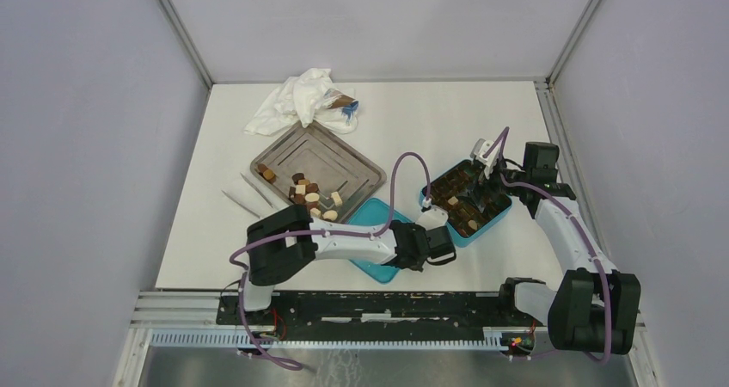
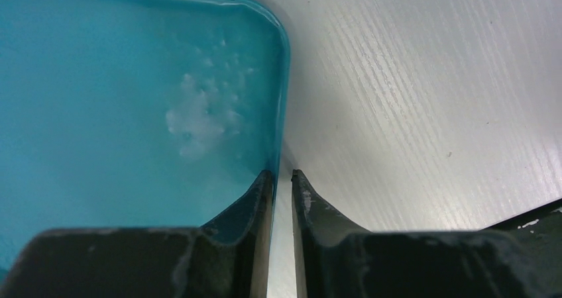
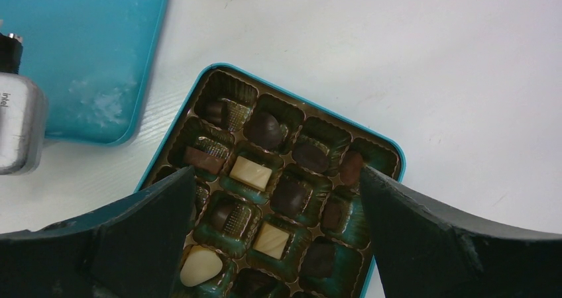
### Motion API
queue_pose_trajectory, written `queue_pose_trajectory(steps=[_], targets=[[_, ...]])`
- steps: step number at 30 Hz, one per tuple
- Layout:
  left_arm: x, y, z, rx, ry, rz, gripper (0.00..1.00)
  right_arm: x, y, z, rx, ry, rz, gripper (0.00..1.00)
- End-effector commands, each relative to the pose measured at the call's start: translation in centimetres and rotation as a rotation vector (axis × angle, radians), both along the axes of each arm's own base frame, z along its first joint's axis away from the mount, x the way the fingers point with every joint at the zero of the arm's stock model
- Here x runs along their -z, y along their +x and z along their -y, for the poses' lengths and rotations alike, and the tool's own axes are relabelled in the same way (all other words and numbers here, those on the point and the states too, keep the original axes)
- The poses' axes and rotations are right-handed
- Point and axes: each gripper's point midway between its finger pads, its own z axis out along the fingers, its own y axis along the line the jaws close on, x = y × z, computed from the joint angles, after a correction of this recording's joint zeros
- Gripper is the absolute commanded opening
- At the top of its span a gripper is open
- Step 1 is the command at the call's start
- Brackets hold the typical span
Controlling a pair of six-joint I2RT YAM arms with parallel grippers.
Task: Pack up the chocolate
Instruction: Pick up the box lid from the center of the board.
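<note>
Left wrist view is showing the left jaws pinched almost together on the thin edge of the teal lid (image 2: 132, 112). One finger is looking teal-tinted, as if it's sitting behind the plastic, and the other is on the bare desk (image 2: 431, 79) side. The right jaws are hanging as wide as they go over the teal box (image 1: 487, 228), gripping nothing.

The chocolate is sitting in two places. Dark and cream pieces (image 3: 250, 173) are filling many of the box's cups, and a loose bunch (image 1: 311, 196) is lying on the metal tray (image 1: 344, 150) on the other side of the lid.

What's worrying me:
- That grip is only catching a sliver of rim at one corner, so I'm guessing the lid is going to swing or slip out once it's lifted.
- The right arm is parked right above the box. If the lid is heading there, I'm expecting the two arms to clash.
- The lid is lying close to the box, so a sloppy drag risks shoving it and jolting pieces out of their cups.
- With pieces waiting on the tray, lidding now looks premature to me.

Writing: I'm only making out what looks like "intel" on the silver housing (image 3: 16, 122) at the edge of the right wrist view. The packet (image 1: 344, 107) by the white cloth (image 1: 292, 99) is too small to read.
</note>
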Motion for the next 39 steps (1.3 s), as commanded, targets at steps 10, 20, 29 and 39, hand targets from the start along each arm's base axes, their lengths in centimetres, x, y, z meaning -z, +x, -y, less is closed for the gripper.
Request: queue_pose_trajectory(steps=[10, 20, 29, 39], targets=[[-0.5, 0.3, 0.2, 0.02, 0.035, 0.023, 0.02, -0.6, 0.3, 0.0, 0.002, 0.006, 0.024, 0.98], [-7.0, -0.1, 0.1, 0.197, -0.067, 0.075, 0.02, -0.4, -1.6, -0.9, -0.157, -0.037, 0.084, 0.98], [-12.0, -1.8, -0.3, 0.416, -0.227, 0.057, 0.02, -0.1, -9.3, -5.0, -0.643, -0.026, 0.428, 0.98], [-17.0, -3.0, -1.2, 0.623, -0.422, 0.027, 0.02, -0.2, -12.8, -9.5, -0.927, 0.007, 0.538, 0.98]])
